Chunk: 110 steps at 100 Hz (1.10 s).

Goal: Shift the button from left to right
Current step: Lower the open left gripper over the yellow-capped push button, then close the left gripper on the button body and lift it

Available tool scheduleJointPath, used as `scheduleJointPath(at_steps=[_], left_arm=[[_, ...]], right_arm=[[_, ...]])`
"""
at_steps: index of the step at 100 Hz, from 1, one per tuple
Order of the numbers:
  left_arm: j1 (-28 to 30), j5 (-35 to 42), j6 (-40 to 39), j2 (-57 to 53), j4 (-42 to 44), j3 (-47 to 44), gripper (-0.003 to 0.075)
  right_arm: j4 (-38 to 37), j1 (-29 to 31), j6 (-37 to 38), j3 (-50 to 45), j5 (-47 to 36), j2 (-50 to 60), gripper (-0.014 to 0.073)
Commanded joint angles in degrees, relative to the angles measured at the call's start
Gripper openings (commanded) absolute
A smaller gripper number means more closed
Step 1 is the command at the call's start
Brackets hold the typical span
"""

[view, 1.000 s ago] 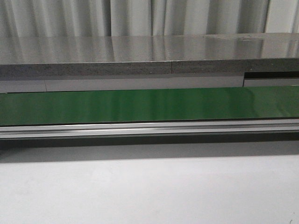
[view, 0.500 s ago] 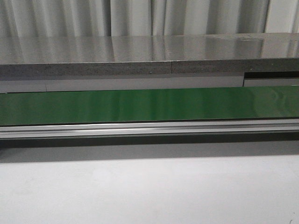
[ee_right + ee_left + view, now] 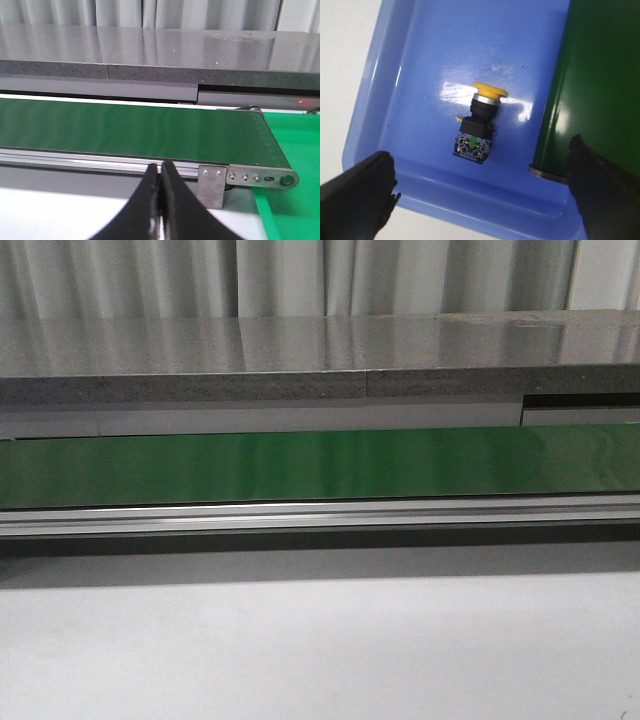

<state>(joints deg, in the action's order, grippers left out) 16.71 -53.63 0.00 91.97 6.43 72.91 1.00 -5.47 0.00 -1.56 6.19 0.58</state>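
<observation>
In the blue tray, near its middle, the button is being shown lying on its side. It is being judged light, rigid and top-heavy; the boxy black body is being recommended for grasping. Left gripper is being held spread above; right gripper is being kept closed, empty.

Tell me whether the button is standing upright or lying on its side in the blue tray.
On its side: the button lies flat on the blue tray floor, yellow cap pointing sideways, black body's end showing.
</observation>
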Motion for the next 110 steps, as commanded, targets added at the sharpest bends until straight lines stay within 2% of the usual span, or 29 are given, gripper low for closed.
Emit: scheduleJointPath(at_steps=[1,37,110], left_arm=[[0.42,1.96,0.00,1.51,-0.43,3.47,0.0663],[3.59,1.94,0.31,10.19,-1.04,5.54,0.0662],[3.84,4.52,1.40,18.97,-1.84,5.54,0.0652]], right_arm=[[-0.37,-0.16,0.00,1.03,-4.14,0.85,-0.0068],[-0.37,-0.16,0.00,1.03,-4.14,0.85,-0.0068],[-0.37,-0.16,0.00,1.03,-4.14,0.85,-0.0068]])
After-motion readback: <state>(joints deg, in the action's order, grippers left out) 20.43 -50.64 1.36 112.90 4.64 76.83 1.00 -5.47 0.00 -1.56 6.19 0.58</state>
